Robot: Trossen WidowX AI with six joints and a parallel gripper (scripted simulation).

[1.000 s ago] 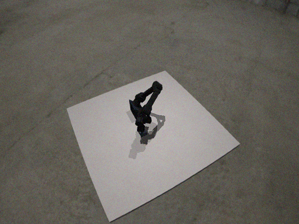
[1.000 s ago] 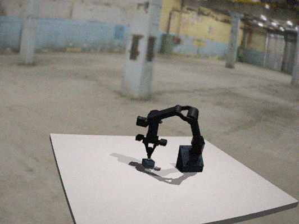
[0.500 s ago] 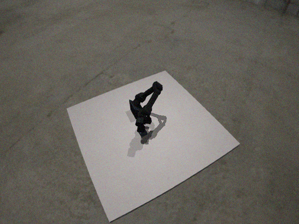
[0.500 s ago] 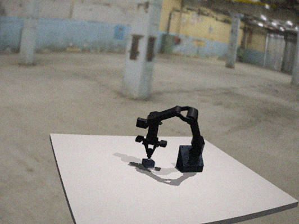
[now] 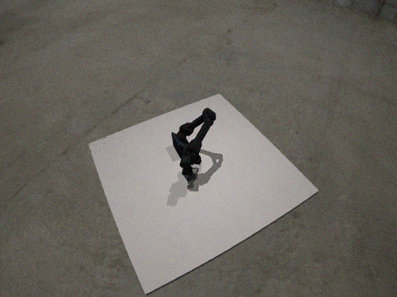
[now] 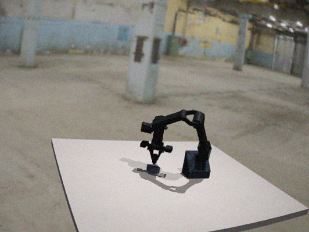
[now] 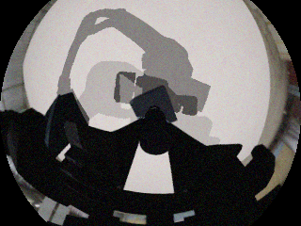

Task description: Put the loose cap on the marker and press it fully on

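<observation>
Now fingers (image 6: 153,160) narrow, gripping cap (image 7: 152,138) over holder block (image 6: 152,169).

The gripper (image 7: 152,127) is closed on the dark cap (image 7: 153,139), directly above the holder block (image 7: 154,101) on the white table (image 7: 188,19).

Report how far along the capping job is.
Done: the cap sits over the holder block, off the table. In hand: the gripper clamps it there; full seating on the marker is hidden. Left: release and move the arm away.
</observation>
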